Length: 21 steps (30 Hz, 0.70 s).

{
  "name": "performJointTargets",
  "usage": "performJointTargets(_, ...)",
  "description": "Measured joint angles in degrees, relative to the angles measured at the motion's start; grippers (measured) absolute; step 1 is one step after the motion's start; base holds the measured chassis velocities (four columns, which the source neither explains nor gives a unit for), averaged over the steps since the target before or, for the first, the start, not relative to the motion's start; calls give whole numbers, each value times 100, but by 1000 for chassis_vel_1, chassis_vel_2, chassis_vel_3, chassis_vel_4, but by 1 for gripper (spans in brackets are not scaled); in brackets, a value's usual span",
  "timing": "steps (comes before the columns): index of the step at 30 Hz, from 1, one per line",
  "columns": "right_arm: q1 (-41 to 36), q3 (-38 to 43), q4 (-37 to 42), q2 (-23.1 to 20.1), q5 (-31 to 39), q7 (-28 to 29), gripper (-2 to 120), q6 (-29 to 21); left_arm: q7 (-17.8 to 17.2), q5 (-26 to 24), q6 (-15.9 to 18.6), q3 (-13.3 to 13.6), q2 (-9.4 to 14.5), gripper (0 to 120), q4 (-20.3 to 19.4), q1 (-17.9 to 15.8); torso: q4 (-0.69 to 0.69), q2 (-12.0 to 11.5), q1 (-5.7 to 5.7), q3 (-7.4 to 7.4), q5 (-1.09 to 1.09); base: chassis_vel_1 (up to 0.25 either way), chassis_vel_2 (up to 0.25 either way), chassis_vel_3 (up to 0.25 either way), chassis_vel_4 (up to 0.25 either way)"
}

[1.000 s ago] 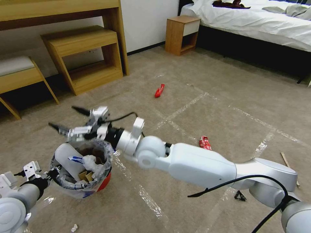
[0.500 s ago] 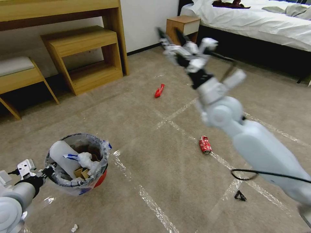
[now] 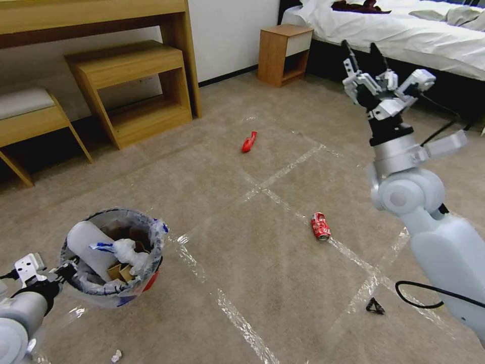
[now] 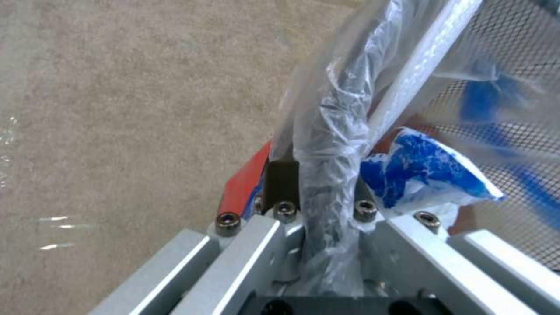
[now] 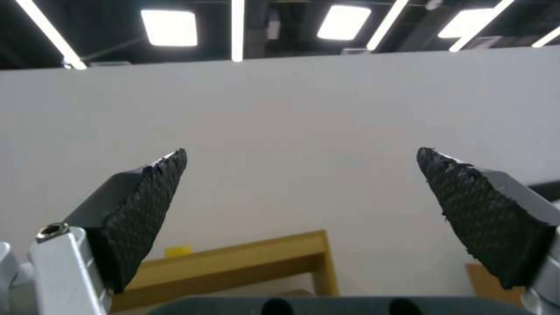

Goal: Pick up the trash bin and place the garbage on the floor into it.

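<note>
The red trash bin [image 3: 113,258] with its clear liner hangs at the lower left, holding a white slipper sole, a white-and-blue wad and a small cardboard box. My left gripper [image 3: 66,269] is shut on its near rim; the left wrist view shows the left gripper [image 4: 323,188] pinching the bagged rim [image 4: 330,122]. My right gripper [image 3: 362,50] is raised high at the right, open and holding nothing, and the right gripper [image 5: 300,175] points at a wall. On the floor [image 3: 283,283] lie garbage pieces: a red can [image 3: 320,226], a red wrapper [image 3: 248,141] and a small white wad [image 3: 116,356].
A small black scrap [image 3: 374,306] lies near the right arm. Wooden desk and low shelf [image 3: 131,86] stand at the back left, a nightstand [image 3: 284,53] and a bed [image 3: 404,35] at the back right. Shiny tape strips [image 3: 237,318] cross the carpet.
The right arm swung away from above the bin, across to the right and upward, with its gripper still open. The bin and left gripper shifted slightly left.
</note>
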Motion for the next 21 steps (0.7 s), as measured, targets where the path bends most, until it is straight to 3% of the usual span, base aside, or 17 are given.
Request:
performJointTargets(14,-2003,1260,517,208,-431,-33,100,237,34,133,-31,1,-143,1,-66,78,1,0,0,-1,-1,0,0,0,0)
performJointTargets(18,-2841,1648,565,299,-557,322,99,182,51,171,-37,48,-172,1,-34,68,-1,0,0,0,0,0,0,0,0)
performJointTargets(21,-3524,1849,475,387,-593,1246,96,-257,62,190,-41,99,-196,1,35,38,-2,1,0,0,0,0,0,0,0)
